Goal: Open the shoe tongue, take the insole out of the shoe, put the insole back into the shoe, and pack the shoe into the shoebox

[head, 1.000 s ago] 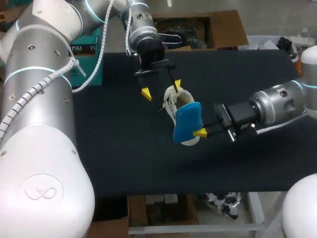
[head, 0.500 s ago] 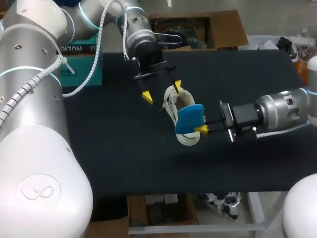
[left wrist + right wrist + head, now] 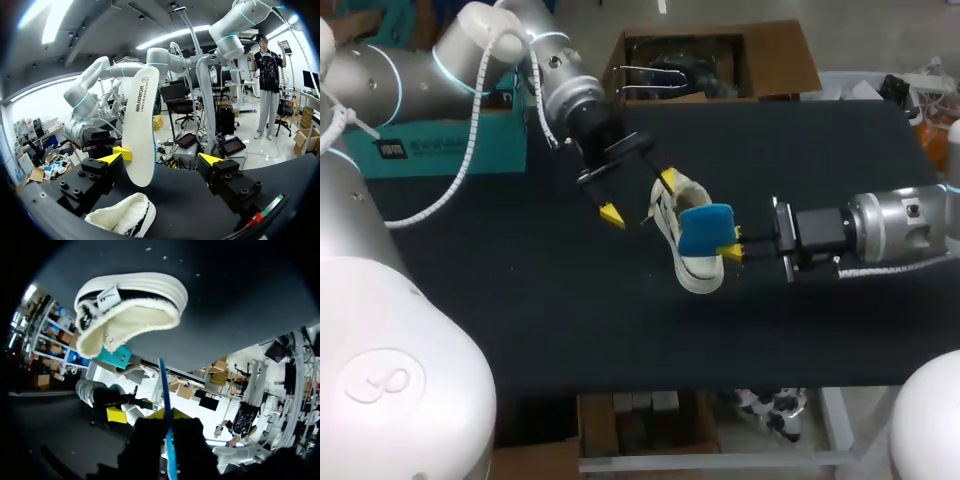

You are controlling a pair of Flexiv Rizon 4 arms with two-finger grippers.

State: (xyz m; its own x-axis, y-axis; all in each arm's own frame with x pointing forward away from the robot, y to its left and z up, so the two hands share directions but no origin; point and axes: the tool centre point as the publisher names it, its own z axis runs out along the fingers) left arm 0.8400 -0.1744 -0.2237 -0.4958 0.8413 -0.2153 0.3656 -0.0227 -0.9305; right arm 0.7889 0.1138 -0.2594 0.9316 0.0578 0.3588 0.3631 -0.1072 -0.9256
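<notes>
Insole (image 3: 705,228) pinched in right pincer (image 3: 732,246), held over white shoe (image 3: 692,275) on black surface (image 3: 540,310), left pincer (image 3: 640,197) spread wide, one tip just beside shoe

Table (image 3: 570,330): flat black surface, seen from above in head view. One white shoe (image 3: 692,276) rested directly on it, near middle, somewhat toward far edge, dark cloth bare all round it. Teal box (image 3: 430,150) placed at far left corner; on cloth or just beside it cannot be told.
</notes>
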